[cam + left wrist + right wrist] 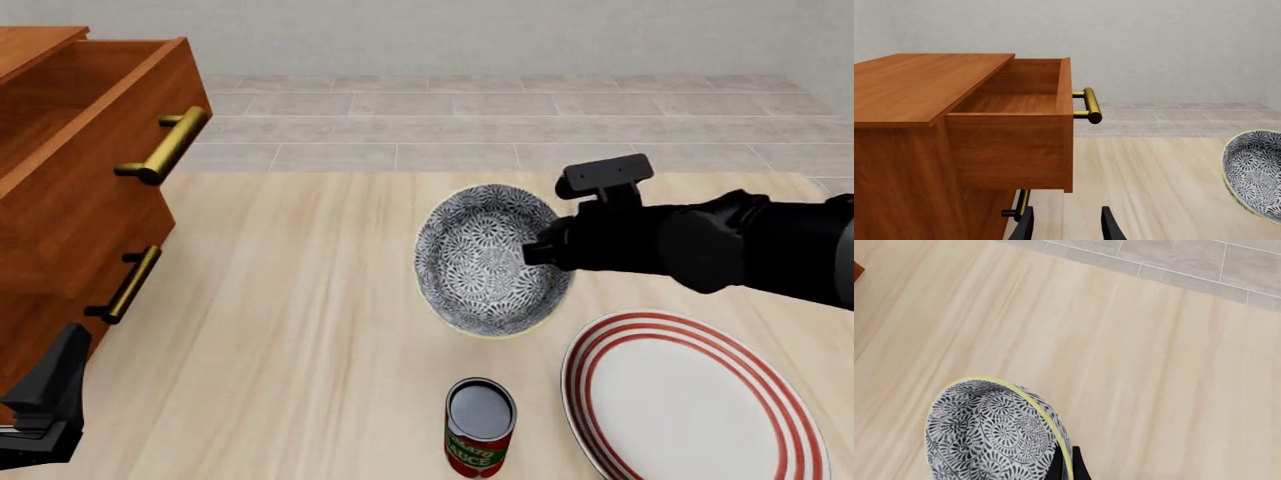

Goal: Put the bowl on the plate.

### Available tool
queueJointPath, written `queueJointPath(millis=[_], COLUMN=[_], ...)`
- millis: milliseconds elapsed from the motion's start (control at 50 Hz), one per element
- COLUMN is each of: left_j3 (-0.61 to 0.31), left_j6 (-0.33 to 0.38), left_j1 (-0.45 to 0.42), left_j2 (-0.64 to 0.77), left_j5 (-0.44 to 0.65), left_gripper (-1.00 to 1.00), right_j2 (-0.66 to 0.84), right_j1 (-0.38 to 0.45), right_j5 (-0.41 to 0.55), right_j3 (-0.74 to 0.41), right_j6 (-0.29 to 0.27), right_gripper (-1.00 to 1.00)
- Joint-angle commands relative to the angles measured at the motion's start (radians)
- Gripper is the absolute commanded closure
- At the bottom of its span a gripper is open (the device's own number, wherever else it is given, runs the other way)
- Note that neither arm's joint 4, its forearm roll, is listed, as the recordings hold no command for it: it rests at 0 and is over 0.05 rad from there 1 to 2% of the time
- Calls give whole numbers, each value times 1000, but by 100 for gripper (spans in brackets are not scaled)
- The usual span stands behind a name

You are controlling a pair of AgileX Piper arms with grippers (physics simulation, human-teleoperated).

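The right claw [545, 246] grips the bowl [489, 258] by its rim at the bowl's 3 o'clock side in the front view, one finger inside the wall and one outside, as the right wrist view shows a dark fingertip [1076, 466] pressed against the pale yellowish edge. The bowl, patterned in grey and white inside and out, is tilted with its mouth turned toward the camera, near the middle of the pale wooden tabletop [307, 330]; whether its lower edge touches the wood cannot be told.

The plate [694, 400], white with red rings, lies flat on the tabletop at about 4 o'clock from the bowl, near it but apart, and its far edge runs out of the front view at the bottom right. A small red can [479, 425] with its top closed stands upright at 6 o'clock from the bowl, just beside the plate's 9 o'clock edge.

A wooden cabinet [60, 220] with brass bar handles stands at the tabletop's 9 o'clock side, its upper drawer [1017, 130] pulled out. The left claw [1066, 225] sits low at the front view's bottom left, near the cabinet and well apart from the bowl; its two dark fingers stand parted with nothing between them.
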Motion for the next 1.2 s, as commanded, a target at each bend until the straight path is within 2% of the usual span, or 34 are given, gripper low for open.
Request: queueJointPath(millis=[20, 100, 240, 500, 560, 720, 880, 980, 1200], left_j3=[0, 0, 0, 0, 0, 0, 0, 0, 0], left_j6=[0, 0, 0, 0, 0, 0, 0, 0, 0], left_j1=[0, 0, 0, 0, 0, 0, 0, 0, 0], left_j2=[0, 0, 0, 0, 0, 0, 0, 0, 0], left_j5=[0, 0, 0, 0, 0, 0, 0, 0, 0], left_gripper=[-100, -100, -100, -100, -100, -100, -100, -100, -100], right_j2=[-152, -227, -325, -566, -607, -710, -790, -844, -900], right_j1=[-77, -119, -166, -281, -313, -350, -420, -452, -519], right_j5=[17, 54, 107, 288, 325, 408, 503, 536, 544], right_j3=[108, 148, 204, 294, 307, 344, 341, 373, 462], right_j6=[15, -6, -11, -45, -59, -40, -60, -58, -56], right_gripper=[100, 100, 100, 100, 100, 100, 100, 100, 100])
